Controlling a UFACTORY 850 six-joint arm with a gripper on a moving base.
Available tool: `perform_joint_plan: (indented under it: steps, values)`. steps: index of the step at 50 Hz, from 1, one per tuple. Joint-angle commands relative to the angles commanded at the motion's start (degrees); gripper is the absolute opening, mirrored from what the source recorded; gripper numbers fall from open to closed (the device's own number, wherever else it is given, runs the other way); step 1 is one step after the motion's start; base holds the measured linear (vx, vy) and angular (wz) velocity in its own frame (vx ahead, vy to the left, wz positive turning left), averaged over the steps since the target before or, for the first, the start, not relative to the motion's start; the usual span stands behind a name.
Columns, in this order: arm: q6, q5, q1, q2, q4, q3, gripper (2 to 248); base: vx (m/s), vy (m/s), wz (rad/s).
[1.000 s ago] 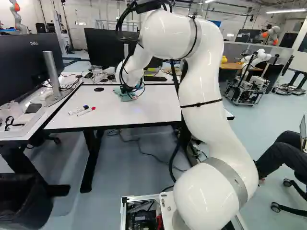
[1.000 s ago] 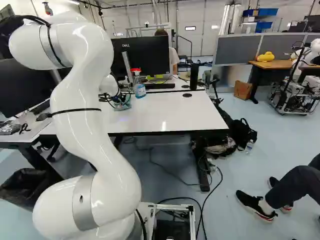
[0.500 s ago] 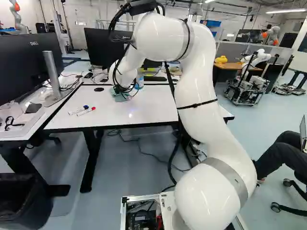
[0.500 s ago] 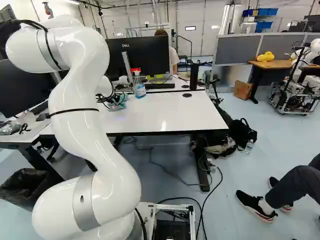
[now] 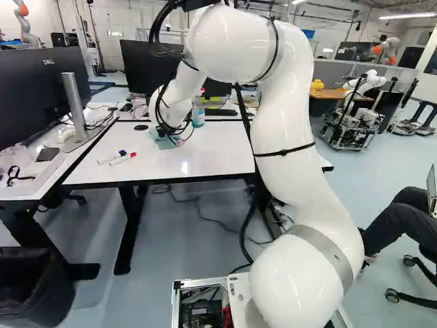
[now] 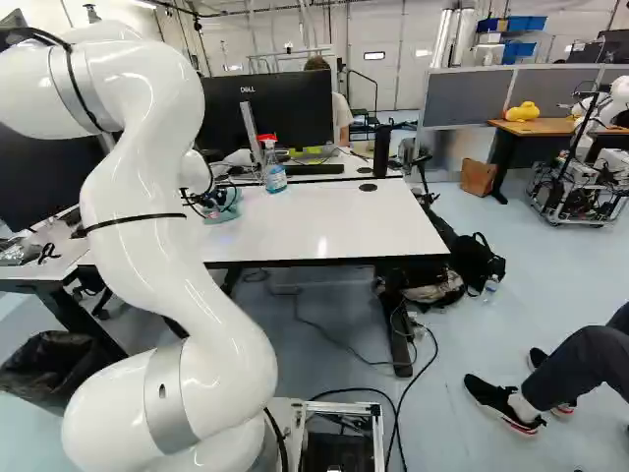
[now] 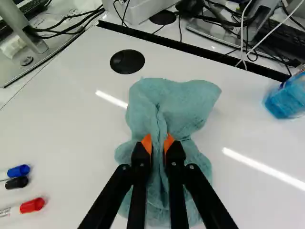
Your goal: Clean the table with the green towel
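Observation:
In the left base view my gripper (image 5: 168, 130) is down at the white table (image 5: 198, 154), largely hidden by cables and the wrist. The green towel (image 5: 164, 141) lies bunched beneath it on the tabletop. Seen in the wrist view, the gripper (image 7: 158, 143) has its orange pads pinching a raised fold of the towel (image 7: 174, 102) from both sides. The rest of the cloth spreads around and ahead of the fingers, flat on the white surface.
Markers with blue, black and red caps (image 7: 32, 205) lie on the table beside the gripper. A spray bottle (image 6: 274, 169) with blue liquid stands near the far edge. Monitors (image 6: 263, 110) rise behind. Another robot (image 5: 355, 113) stands at the far right.
Arm and towel have shifted left across the tabletop in both base views, uncovering the spray bottle in the left base view. The base has not moved.

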Motion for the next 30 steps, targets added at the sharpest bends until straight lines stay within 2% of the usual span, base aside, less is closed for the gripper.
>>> perform_joint_plan:
  steps: [24, 30]
  values:
    - [0.00, 0.00, -1.62, 5.56, 0.00, 7.47, 48, 0.000, 0.000, 0.000]
    - [0.00, 0.00, -1.77, 5.94, 0.00, 7.81, 48, 0.000, 0.000, 0.000]
